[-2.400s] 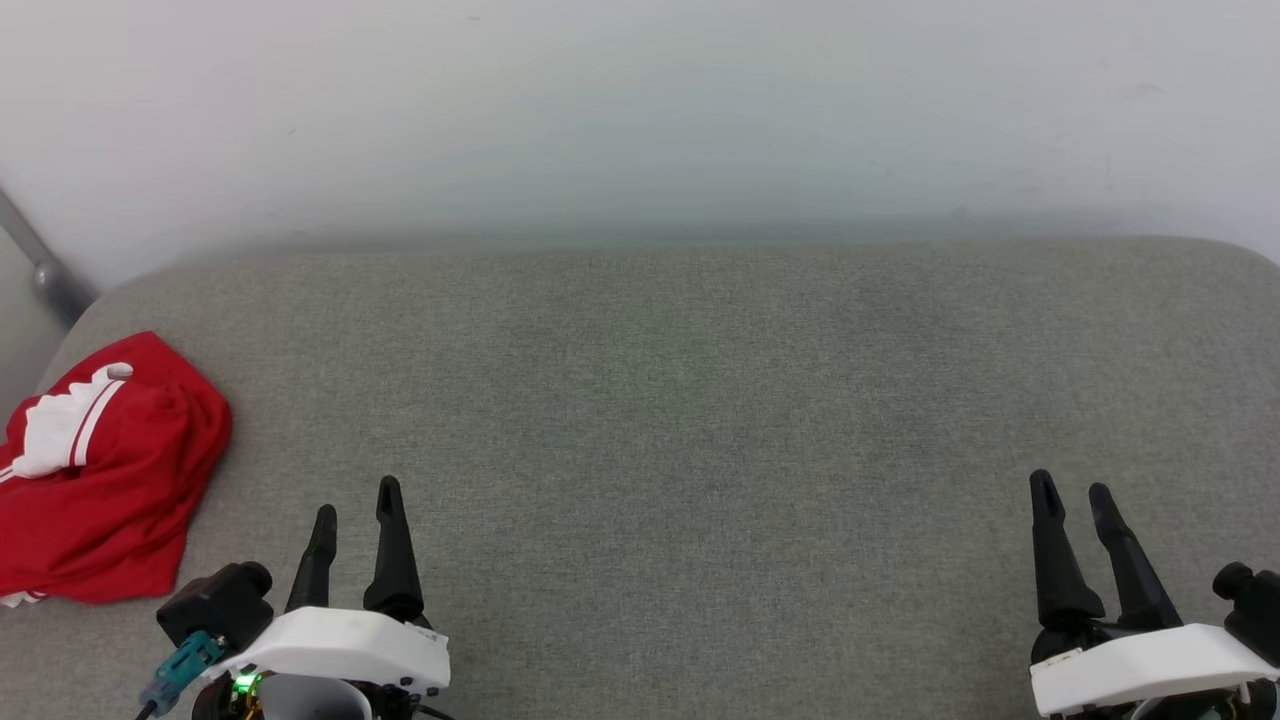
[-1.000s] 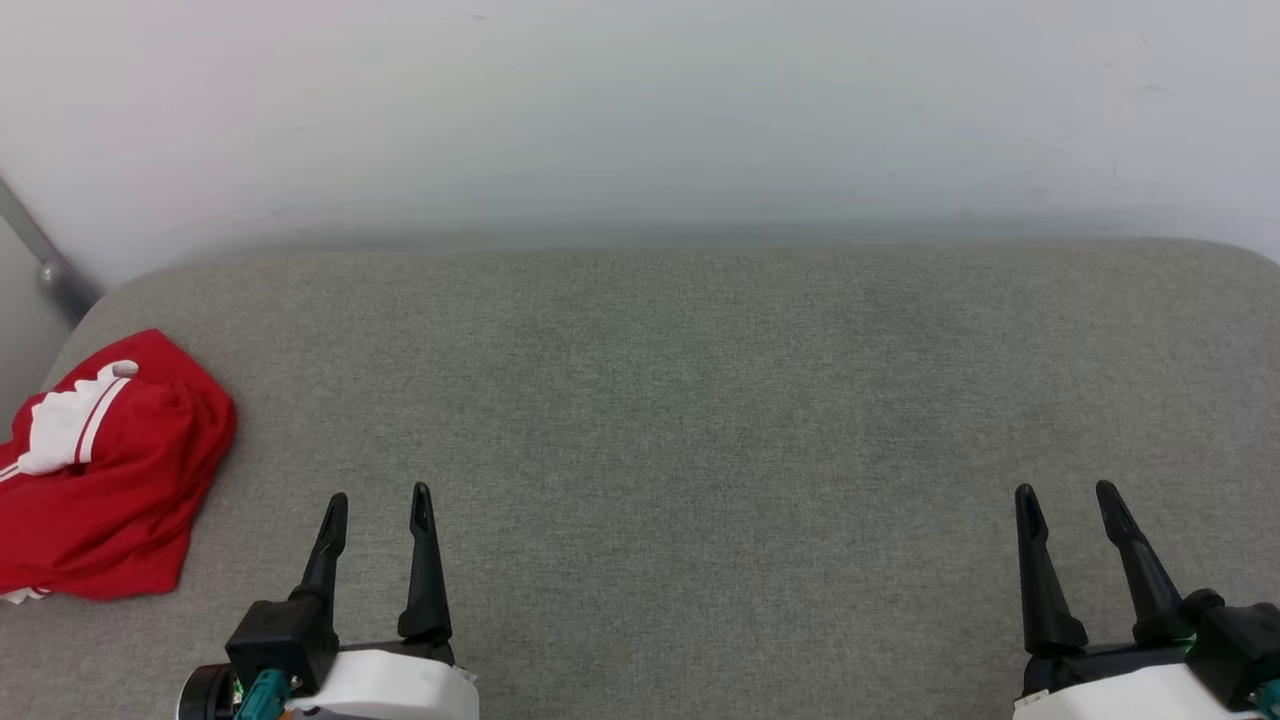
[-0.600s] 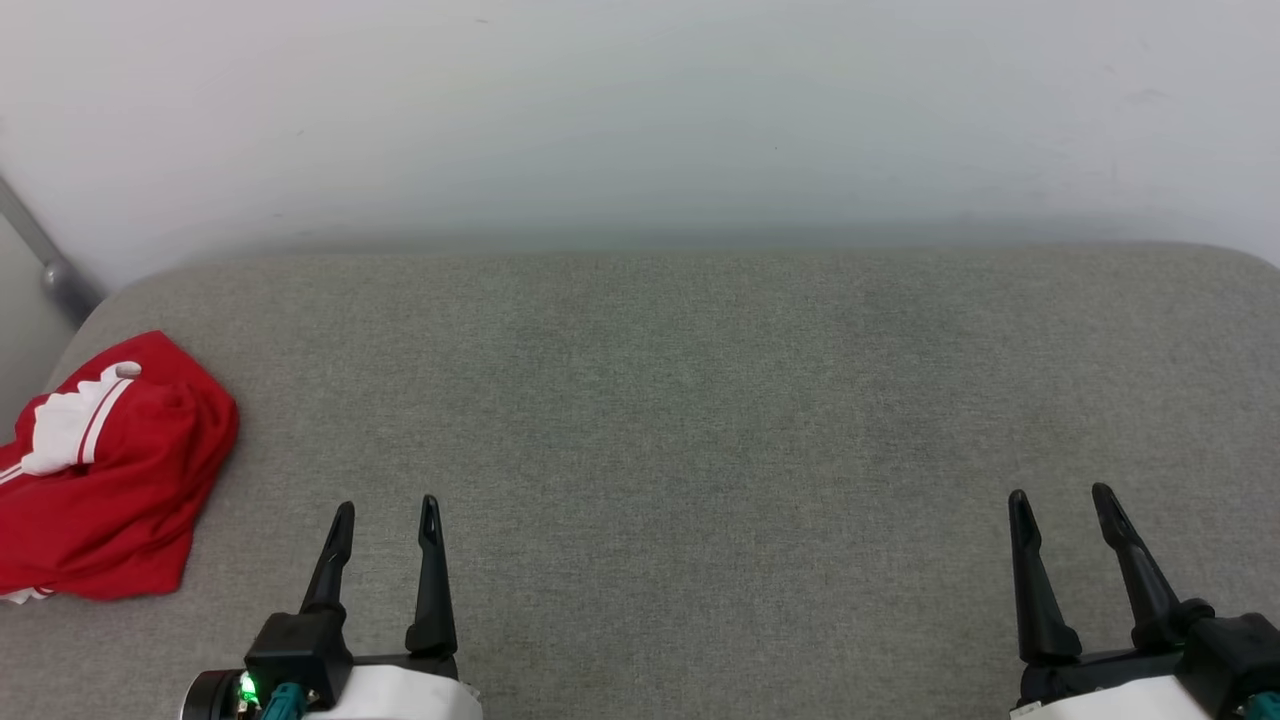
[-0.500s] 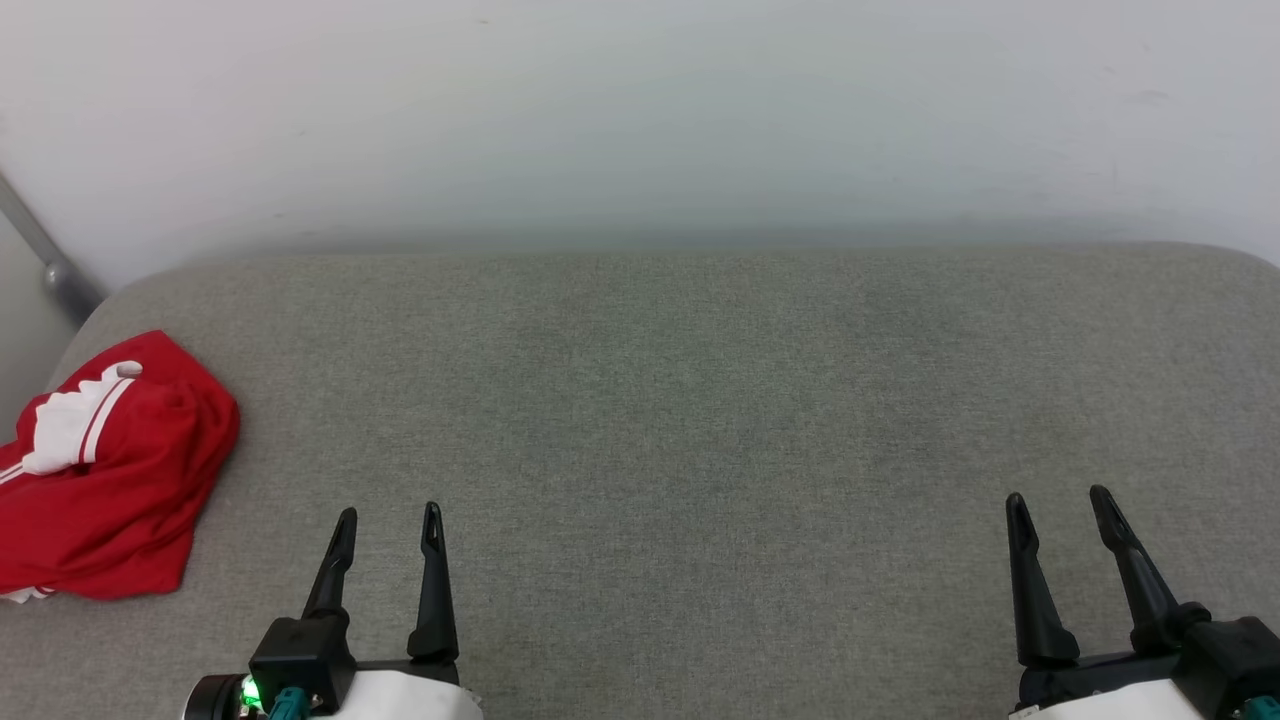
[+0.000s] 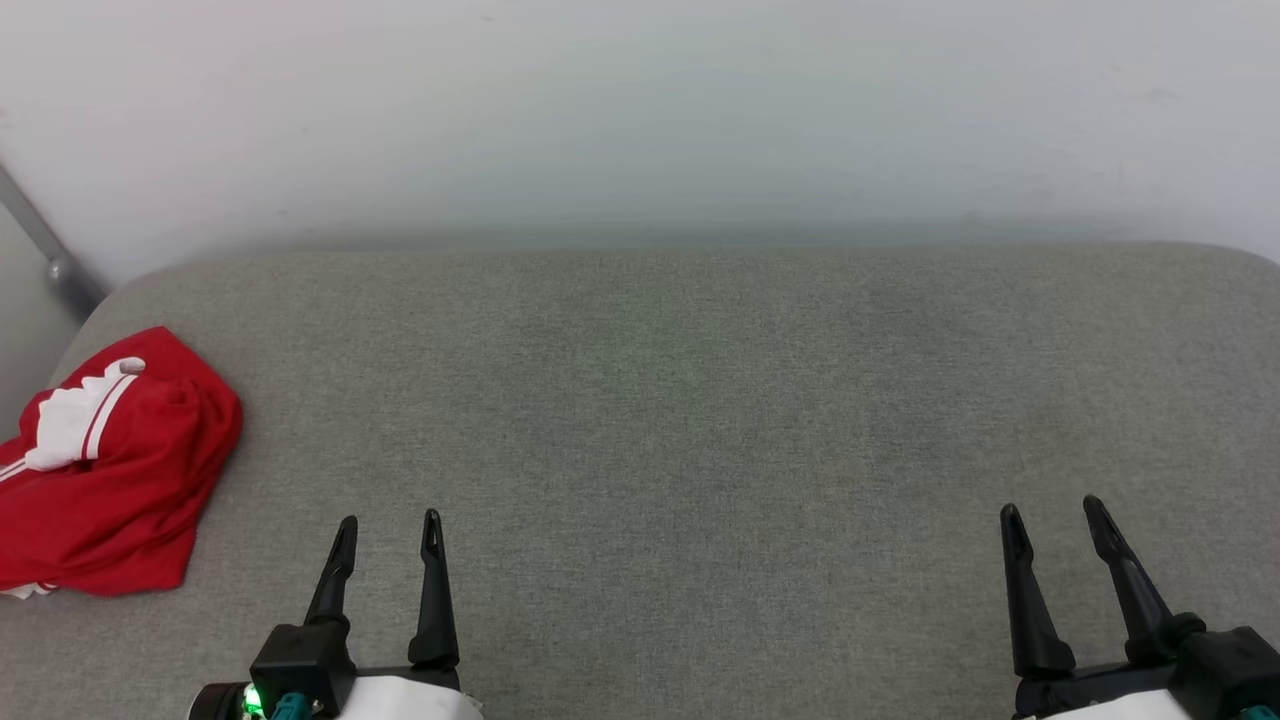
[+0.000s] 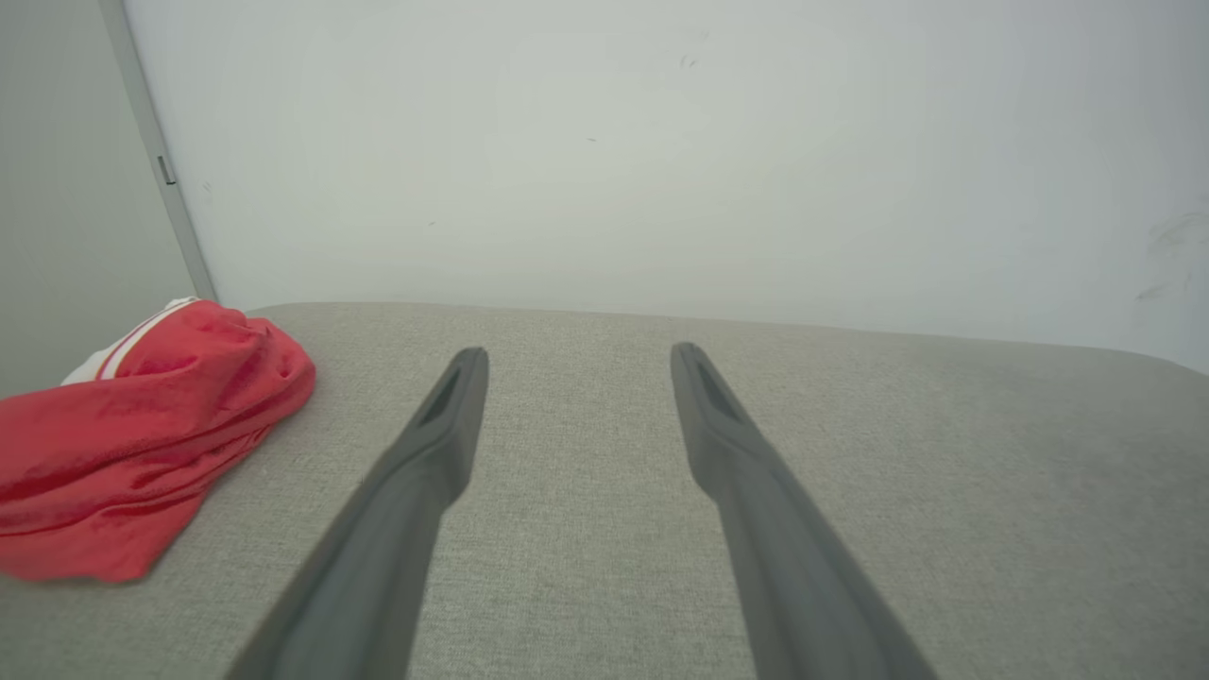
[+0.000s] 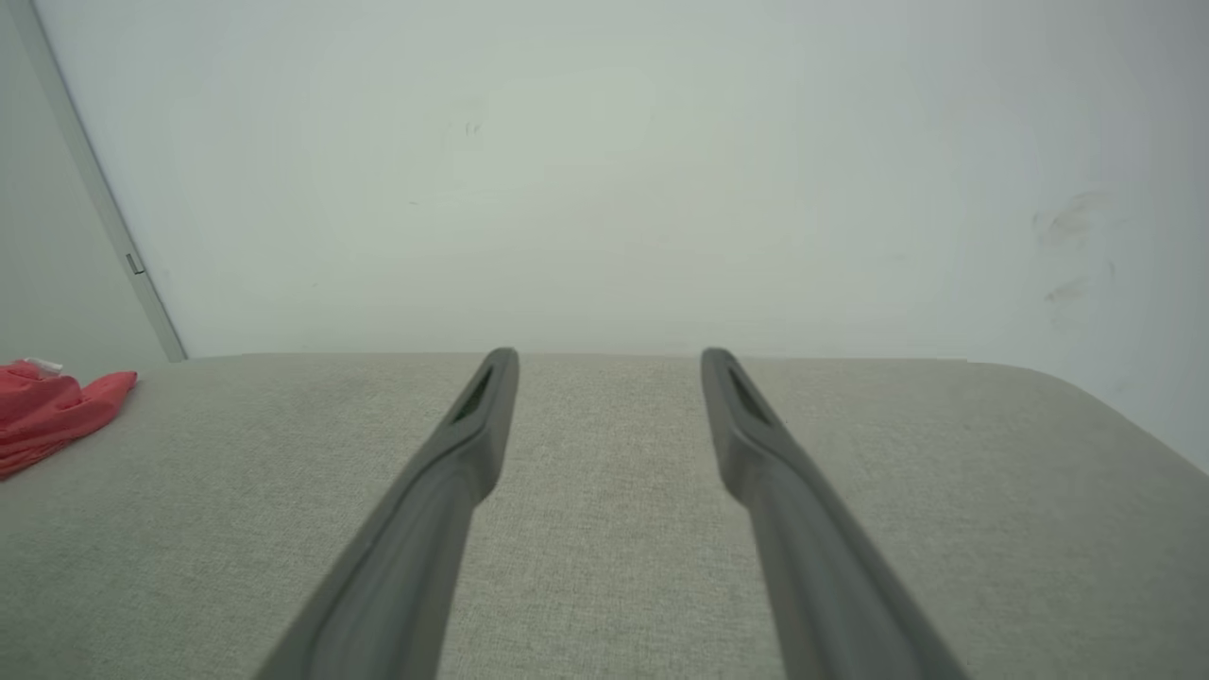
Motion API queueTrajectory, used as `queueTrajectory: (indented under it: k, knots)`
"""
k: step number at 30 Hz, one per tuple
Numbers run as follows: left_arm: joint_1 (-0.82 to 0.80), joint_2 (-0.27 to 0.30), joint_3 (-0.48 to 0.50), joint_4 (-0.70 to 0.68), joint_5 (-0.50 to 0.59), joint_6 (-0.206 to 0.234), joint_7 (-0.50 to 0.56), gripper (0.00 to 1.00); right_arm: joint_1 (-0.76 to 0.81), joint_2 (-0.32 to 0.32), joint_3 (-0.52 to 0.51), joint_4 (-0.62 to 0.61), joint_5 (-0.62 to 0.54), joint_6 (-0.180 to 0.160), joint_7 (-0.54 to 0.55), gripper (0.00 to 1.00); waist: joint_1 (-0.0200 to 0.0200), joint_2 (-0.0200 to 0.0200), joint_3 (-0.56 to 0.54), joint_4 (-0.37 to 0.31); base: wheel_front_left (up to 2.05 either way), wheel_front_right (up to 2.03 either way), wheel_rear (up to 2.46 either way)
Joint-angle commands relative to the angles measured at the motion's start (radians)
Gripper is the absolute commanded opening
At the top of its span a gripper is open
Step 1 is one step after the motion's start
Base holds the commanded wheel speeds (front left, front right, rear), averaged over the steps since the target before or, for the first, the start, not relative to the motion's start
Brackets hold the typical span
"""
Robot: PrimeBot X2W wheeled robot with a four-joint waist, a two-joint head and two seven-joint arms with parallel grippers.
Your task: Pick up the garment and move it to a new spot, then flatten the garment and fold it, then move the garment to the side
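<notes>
Claws, near edge of the head view: left claw (image 5: 389, 518) at 7 o'clock and right claw (image 5: 1051, 506) at 5 o'clock. Each has its two dark fingers (image 5: 433, 590) spread and empty, tips aimed toward 12 o'clock over the grey fabric bench (image 5: 680, 400).

Garment (image 5: 110, 480): a crumpled red heap with a white, red-striped sleeve (image 5: 65, 430) uppermost. It lies at 9 o'clock on the bench's left margin, about 10 o'clock from the left claw and well apart from the right claw.

Step in hand, as judged: the pick-up, not yet begun. The left claw is the nearer one and should make the reach. It should come down spread onto the heap's high part, pinch through several layers, and lift clear before carrying toward the bare centre.

Pale wall (image 5: 640, 120) at 12 o'clock.
</notes>
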Motion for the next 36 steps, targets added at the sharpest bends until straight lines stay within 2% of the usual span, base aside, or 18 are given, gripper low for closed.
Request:
queueTrajectory:
  k: [1,24,29,36]
  knots:
    - [0.011,-0.001,0.002,0.002,-0.003,-0.002,-0.005,1.00,0.005,0.003,-0.002,0.009,0.016,0.000,-0.003,1.00,0.0000,-0.0001,0.001,0.000,0.00,0.00,0.00]
    - [0.003,-0.001,-0.002,0.023,-0.002,0.018,-0.005,1.00,0.014,0.003,-0.002,0.030,0.032,0.000,-0.003,1.00,0.0000,-0.0001,0.000,0.021,0.00,0.00,0.00]
    - [-0.007,-0.001,0.001,0.025,0.004,0.024,-0.005,1.00,0.015,0.004,-0.003,0.026,0.034,0.000,-0.003,1.00,0.0000,-0.0001,0.003,0.054,0.00,0.00,0.00]
    - [-0.012,-0.001,0.013,0.022,0.010,0.035,-0.005,1.00,0.014,0.004,0.002,0.025,0.034,0.000,-0.003,1.00,0.0000,-0.0001,0.008,0.134,0.00,0.00,0.00]
